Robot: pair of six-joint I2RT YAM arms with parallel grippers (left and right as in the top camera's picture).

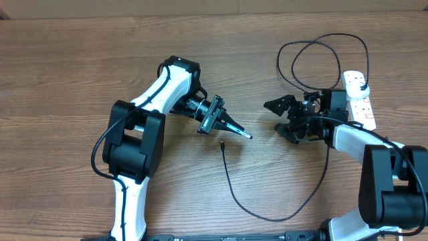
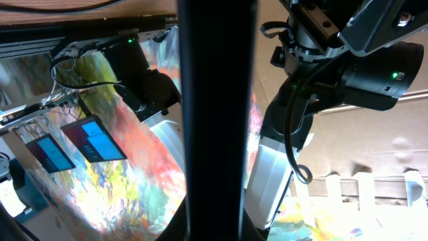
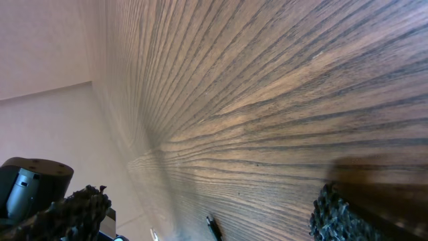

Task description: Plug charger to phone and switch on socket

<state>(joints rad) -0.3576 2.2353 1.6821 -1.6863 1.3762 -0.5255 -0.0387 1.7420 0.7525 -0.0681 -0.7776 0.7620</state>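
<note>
My left gripper [image 1: 226, 124] is shut on the phone [image 1: 241, 132] and holds it edge-on above the table. In the left wrist view the phone [image 2: 217, 114] is a wide dark bar that fills the middle, and its screen does not show. The charger's plug tip [image 1: 221, 144] lies on the table just below the phone. The thin black cable [image 1: 267, 217] curves away to the right and loops up to the adapter [image 1: 362, 81] on the socket [image 1: 360, 104]. My right gripper [image 1: 283, 118] is open and empty. It faces the plug tip [image 3: 212, 228] from the right.
The black cable makes large loops [image 1: 321, 60] behind my right arm. The wooden table [image 1: 67, 80] stretches to the left and front.
</note>
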